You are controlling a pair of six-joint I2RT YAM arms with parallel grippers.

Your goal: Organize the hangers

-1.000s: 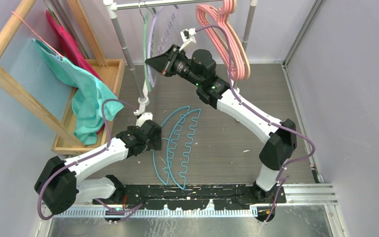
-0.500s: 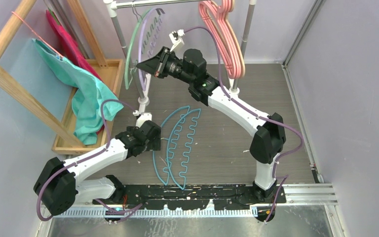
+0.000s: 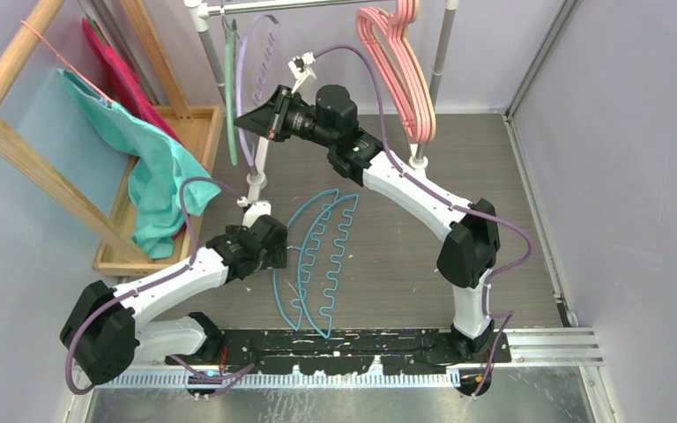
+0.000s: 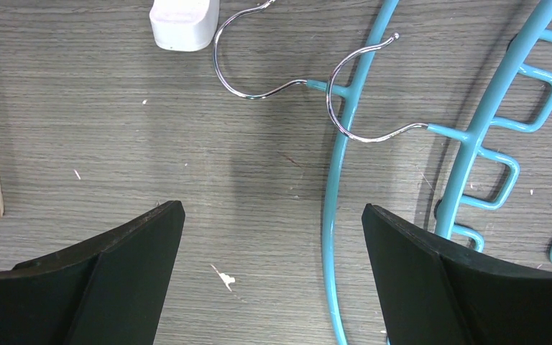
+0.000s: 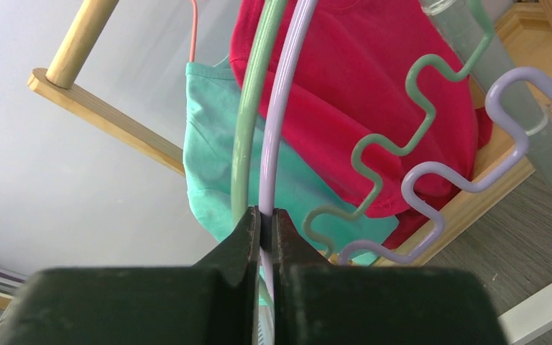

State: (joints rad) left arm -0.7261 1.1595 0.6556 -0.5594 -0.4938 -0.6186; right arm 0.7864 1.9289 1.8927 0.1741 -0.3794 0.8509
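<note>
My right gripper (image 3: 245, 121) (image 5: 266, 213) is shut on the arch of a thin purple hanger (image 3: 241, 79) (image 5: 282, 108) that hangs from the steel rail (image 3: 300, 5). A thin green hanger (image 3: 230, 106) (image 5: 253, 108) hangs right beside it on the left. Pink and beige thick hangers (image 3: 401, 70) hang at the rail's right end. Two blue hangers (image 3: 317, 256) (image 4: 338, 187) lie on the floor, hooks toward the left arm. My left gripper (image 3: 275, 256) (image 4: 273, 215) is open low over the floor, one blue arch between its fingers.
A wooden frame rack (image 3: 18, 115) with teal cloth (image 3: 154, 176) and red cloth (image 3: 119, 75) stands at the left, its wooden base tray (image 3: 198, 132) beside the rail's post and white foot (image 3: 254, 187) (image 4: 183, 21). Walls close the back and right.
My right arm has swung left along the rail, carrying the purple hanger with it and pushing the green one left. The left arm and the blue hangers have not moved.
</note>
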